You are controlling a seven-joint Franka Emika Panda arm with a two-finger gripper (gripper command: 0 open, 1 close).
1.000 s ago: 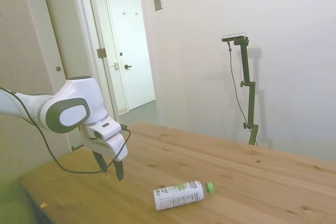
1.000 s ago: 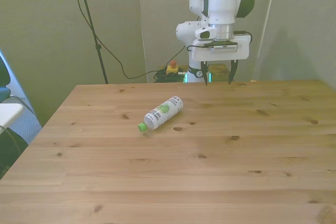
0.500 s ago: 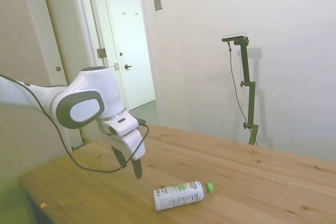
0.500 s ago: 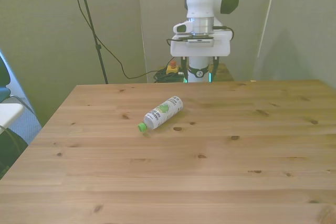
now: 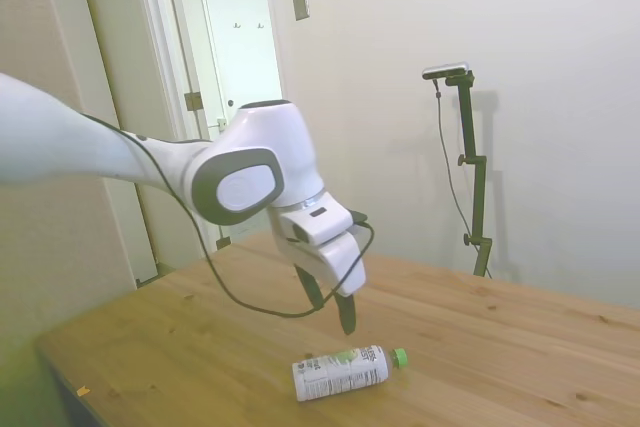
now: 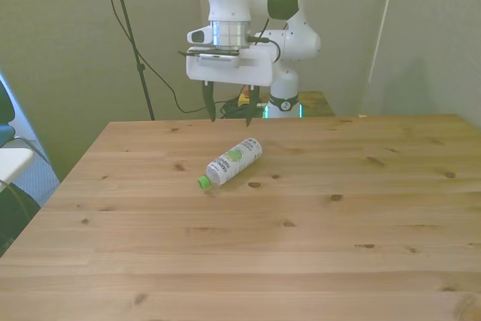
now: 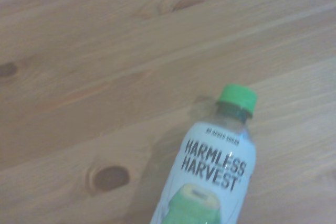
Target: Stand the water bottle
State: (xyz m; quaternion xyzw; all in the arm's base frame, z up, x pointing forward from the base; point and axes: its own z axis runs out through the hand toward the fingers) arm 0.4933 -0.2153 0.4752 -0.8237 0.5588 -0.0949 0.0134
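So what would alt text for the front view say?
A water bottle with a green cap lies on its side on a wooden table. A white robot arm's open gripper hangs above and behind it, touching nothing.

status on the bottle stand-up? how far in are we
Early. Done: nothing visible; the water bottle lies on its side on the table, green cap toward the front view's left. In hand: the gripper hangs open above the table beside the bottle, holding nothing, and the wrist view frames the label. Left: descend, grasp, tip upright, release.
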